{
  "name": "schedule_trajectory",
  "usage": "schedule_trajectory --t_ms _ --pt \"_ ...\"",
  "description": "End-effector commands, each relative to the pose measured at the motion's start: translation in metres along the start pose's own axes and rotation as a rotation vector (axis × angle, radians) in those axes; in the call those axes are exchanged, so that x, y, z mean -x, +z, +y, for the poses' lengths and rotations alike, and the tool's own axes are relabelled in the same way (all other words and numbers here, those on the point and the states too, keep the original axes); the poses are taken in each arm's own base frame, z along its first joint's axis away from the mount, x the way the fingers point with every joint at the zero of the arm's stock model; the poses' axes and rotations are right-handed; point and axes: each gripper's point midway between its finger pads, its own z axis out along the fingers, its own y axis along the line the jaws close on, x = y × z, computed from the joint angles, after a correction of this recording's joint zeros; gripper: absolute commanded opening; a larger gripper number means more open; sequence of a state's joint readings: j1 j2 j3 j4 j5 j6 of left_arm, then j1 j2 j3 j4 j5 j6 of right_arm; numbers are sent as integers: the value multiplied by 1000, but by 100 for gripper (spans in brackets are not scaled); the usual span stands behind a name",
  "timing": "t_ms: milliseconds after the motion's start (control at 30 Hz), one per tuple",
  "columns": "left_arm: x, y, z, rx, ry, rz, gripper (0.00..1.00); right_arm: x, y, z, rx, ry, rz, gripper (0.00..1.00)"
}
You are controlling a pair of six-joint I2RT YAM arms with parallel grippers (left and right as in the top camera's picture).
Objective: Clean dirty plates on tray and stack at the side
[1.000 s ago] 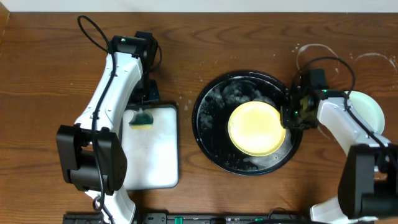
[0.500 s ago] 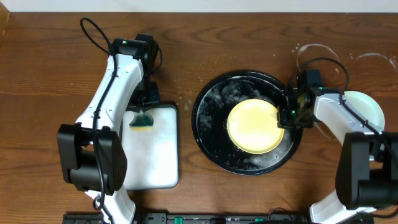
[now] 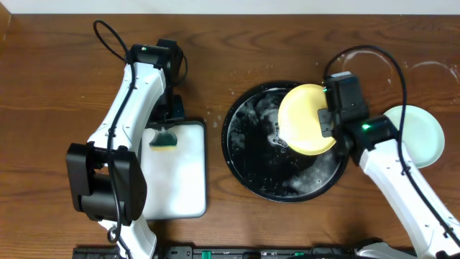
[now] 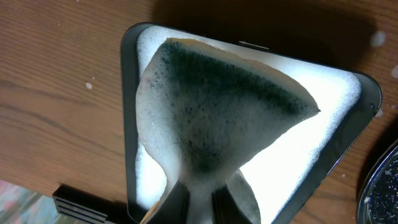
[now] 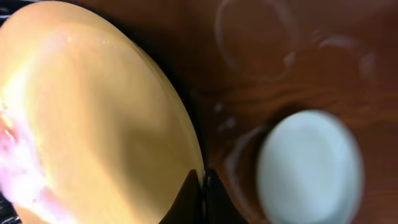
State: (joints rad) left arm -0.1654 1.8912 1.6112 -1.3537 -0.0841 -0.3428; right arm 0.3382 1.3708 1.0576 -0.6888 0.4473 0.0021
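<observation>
The fingers of the right gripper (image 3: 327, 124) are clamped on the rim of the yellow plate (image 3: 307, 119), which hangs tilted above the far right part of the black tray (image 3: 248, 155), clear of its sudsy floor. From overhead, a mint plate (image 3: 415, 137) lies flat on the brown tabletop (image 3: 57, 72) just to the right of that tray, half hidden by the right arm (whether one plate or two lie there I cannot tell). Across the table, the left gripper (image 3: 166, 128) hangs over the far end of the white tray (image 3: 180, 180).

The left wrist view shows its fingers pinched together on the narrow end of a green sponge (image 4: 217, 118). The sponge is coated in foam and fans out above the white tray.

The right wrist view shows the two fingertips closed tight on the plate's lower edge, the plate steeply slanted and filling the left half. A pinkish blur sits at its lower left, too soft to call a smear. Beyond it the mint plate rests on the wood among pale water rings (image 5: 255, 37).

The plate looks bound for the stack. A wet rim in a thin pinch could slip, so the grip should hold firm while the arm swings right. The plate should be levelled before it descends and centred over the mint one. It should be let go only once it rests there.
</observation>
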Motion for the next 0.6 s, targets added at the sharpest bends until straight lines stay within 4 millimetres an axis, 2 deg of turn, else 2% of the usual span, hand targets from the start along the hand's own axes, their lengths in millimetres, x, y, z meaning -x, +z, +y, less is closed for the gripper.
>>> schedule_trajectory --t_ms 0,100,267,567 --pt "-2 2 2 10 10 10 8 17 -20 -18 -188 -168 -64 1" --pt "-2 2 2 10 10 10 8 25 -32 -16 -271 -269 -95 1" --pt "-2 2 2 10 10 10 8 36 -50 3 -327 -464 -143 1" --pt "-2 2 2 10 10 10 8 55 -80 21 -443 -622 -228 1"
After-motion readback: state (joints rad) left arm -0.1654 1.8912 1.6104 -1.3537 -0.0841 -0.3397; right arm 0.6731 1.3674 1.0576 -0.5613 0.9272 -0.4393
